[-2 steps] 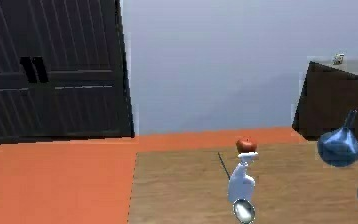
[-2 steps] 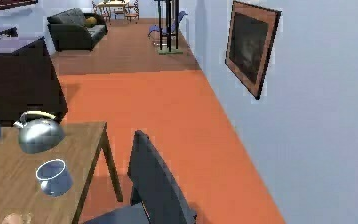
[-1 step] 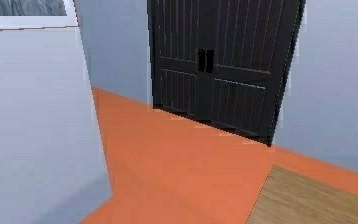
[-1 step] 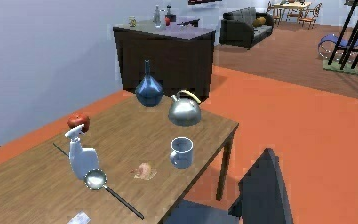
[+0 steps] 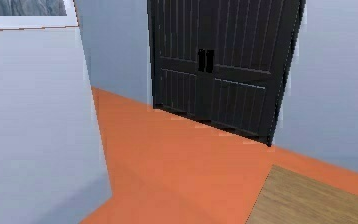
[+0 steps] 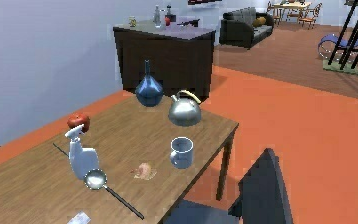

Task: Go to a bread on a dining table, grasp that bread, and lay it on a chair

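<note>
Facing a black double door (image 5: 225,65) in the forward view, set in a grey-blue wall beyond an orange floor (image 5: 177,160). Passing a pale wall corner (image 5: 37,130) on that view's left, and catching a wooden corner of the dining table (image 5: 317,200) at its bottom right.

Looking out in the arm side view over that dining table (image 6: 212,130), with the same orange floor running past it to a dark counter (image 6: 172,55) against the wall and a dark sofa (image 6: 249,25) farther back. Noting a dark chair (image 6: 262,190) drawn up at the table's near right edge, its back upright.

Counting what stands on the tabletop. Finding a blue round-bellied vase (image 6: 149,90) at the far side, and a silver kettle (image 6: 184,110) just beside it toward the arm side view's right. Finding a grey mug (image 6: 181,152) upright nearer the chair. Finding a white spray bottle (image 6: 82,155) toward the arm side view's left, and a red object (image 6: 79,122) just behind it. Finding a small pan (image 6: 95,180) below the bottle, its long handle pointing down and to the right.

Placing the bread (image 6: 143,171), a small tan lump, flat on the table between the pan and the mug, apart from both and well short of the chair.

Cannot tell the gripper's state or the arm's pose.
</note>
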{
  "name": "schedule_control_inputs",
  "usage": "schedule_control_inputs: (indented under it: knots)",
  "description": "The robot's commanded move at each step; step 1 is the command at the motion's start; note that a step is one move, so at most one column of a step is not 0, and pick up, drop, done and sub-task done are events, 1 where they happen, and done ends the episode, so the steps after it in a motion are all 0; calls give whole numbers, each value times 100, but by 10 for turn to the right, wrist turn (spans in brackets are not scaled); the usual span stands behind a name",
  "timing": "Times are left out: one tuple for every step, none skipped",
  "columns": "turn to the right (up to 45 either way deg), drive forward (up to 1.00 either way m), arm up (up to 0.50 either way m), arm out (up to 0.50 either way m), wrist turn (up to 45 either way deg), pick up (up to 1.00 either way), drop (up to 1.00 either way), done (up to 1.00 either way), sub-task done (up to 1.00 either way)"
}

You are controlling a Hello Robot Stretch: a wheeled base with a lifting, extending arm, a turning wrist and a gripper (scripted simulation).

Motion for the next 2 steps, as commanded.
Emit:
schedule_control_inputs:
  knots:
    - [0,0,36,0,0,0,0,0,0]
    - [0,0,0,30,0,0,0,0,0]
